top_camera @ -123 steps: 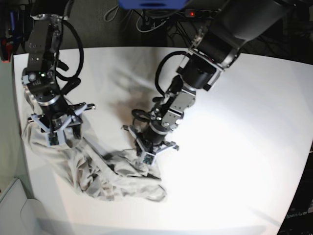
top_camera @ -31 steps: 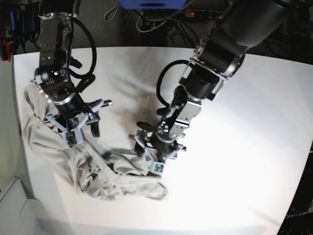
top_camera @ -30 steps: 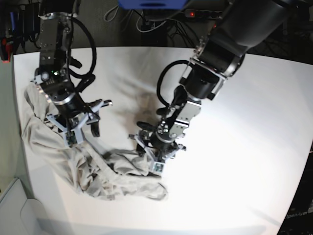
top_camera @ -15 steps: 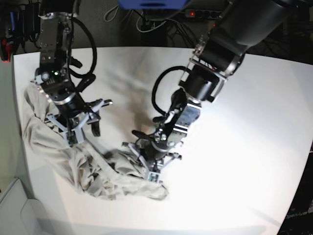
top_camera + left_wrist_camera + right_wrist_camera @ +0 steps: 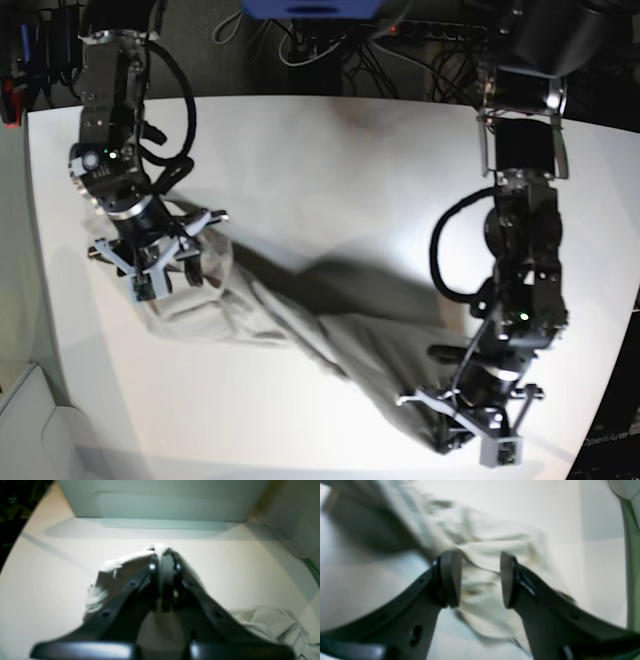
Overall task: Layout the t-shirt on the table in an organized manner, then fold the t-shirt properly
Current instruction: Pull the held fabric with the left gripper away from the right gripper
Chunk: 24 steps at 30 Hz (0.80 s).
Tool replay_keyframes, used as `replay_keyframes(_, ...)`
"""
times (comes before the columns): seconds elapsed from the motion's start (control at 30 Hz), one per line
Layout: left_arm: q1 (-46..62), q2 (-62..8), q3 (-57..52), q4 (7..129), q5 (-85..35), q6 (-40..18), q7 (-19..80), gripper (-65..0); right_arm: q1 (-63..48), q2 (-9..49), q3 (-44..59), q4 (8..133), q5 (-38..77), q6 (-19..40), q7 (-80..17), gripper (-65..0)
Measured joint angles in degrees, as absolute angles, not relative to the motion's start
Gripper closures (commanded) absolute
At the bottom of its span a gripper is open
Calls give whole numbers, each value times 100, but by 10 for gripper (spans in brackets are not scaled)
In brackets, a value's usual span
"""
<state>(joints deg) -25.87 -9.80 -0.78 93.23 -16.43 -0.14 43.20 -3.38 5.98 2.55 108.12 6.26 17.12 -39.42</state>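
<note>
Stretching across the white bench point(image 5: 330, 150) in a long diagonal band, the shirt point(image 5: 330, 345) runs from the base view's left side down to its lower right corner. Clenched on one end of the cloth near the front right edge, the left claw point(image 5: 480, 425), jaws pressed together with fabric bunched around and over the tips in the left wrist view point(image 5: 163, 555). More shirt point(image 5: 270, 622) lying crumpled on the bench at that view's lower right. Hovering at the other end, the right claw point(image 5: 150, 262), released, its two fingers point(image 5: 451, 577) standing apart with wrinkled shirt point(image 5: 495, 555) showing between and beyond them; hard to tell from the blurred right wrist view whether the pads touch the cloth. Wider and flatter near the right claw, the shirt narrows and twists toward the left claw, casting a dark shadow on the bench along its upper edge. Both arms well apart, one at each end of the band. Bare bench point(image 5: 50, 580) to either side of the gripped end in the left wrist view, with a pale wall or panel beyond the bench's far edge.
</note>
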Motion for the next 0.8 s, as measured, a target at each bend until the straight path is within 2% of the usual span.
replay_keyframes(0.13,-2366,-1238,-377,9360,-1645,-21,4357,-6,-272,596,248,10812,628,1712,-3957,-262)
replay_keyframes(0.3,-1916,-1090,-1033,10055,-1614,-19,4440,-6,-287,585,244,10803,628,1715,-3977,-262)
replay_keyframes(0.43,-1584,-991,-1031,10634,-1704,-23,4344,-6,-272,585,30,10801,631,1712,-3983,-262)
replay_keyframes(0.57,-781,-1066,-1087,10656,-1612,-30,4357,-6,-279,587,-38,10801,620,1712,-3994,-266)
replay_keyframes(0.8,174,-1157,-2104,10628,-1614,-21,4346,-6,-259,587,-202,10728,626,1712,-3968,-267)
